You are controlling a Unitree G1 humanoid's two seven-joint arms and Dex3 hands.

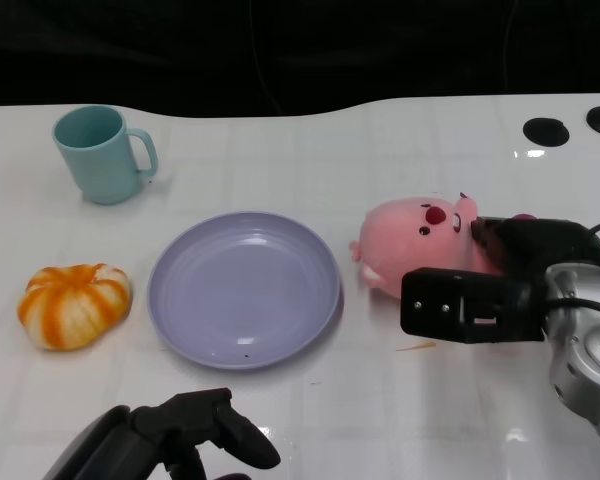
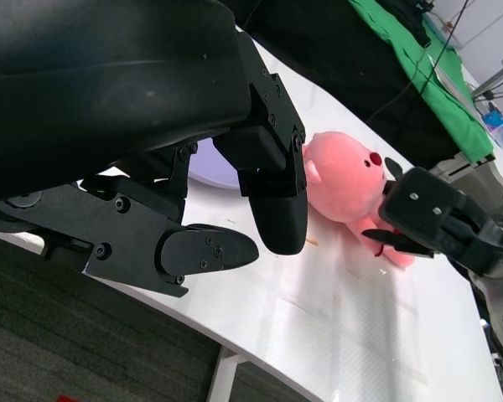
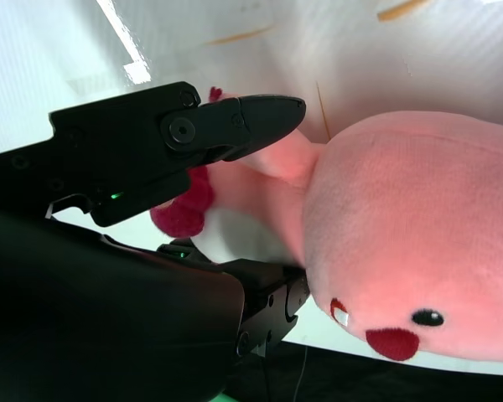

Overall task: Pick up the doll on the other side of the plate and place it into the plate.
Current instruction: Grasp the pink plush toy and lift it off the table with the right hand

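Leftmost, a pumpkin (image 1: 75,305) sat at mid-left, a mug (image 1: 100,153) at upper left. At the lower left edge the left hand (image 1: 170,435) hung with fingers (image 2: 277,197) apart, holding nothing. A plate (image 1: 244,287) lay at center. Right of it lay the doll (image 1: 420,245), its rear end between the right hand's (image 1: 480,290) fingers (image 3: 243,126), which were still open around it.

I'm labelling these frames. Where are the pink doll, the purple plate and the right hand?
pink doll (image 1: 410,232), head view, on its face.
purple plate (image 1: 180,265), head view, on its left rim.
right hand (image 1: 467,300), head view, on its black shell.
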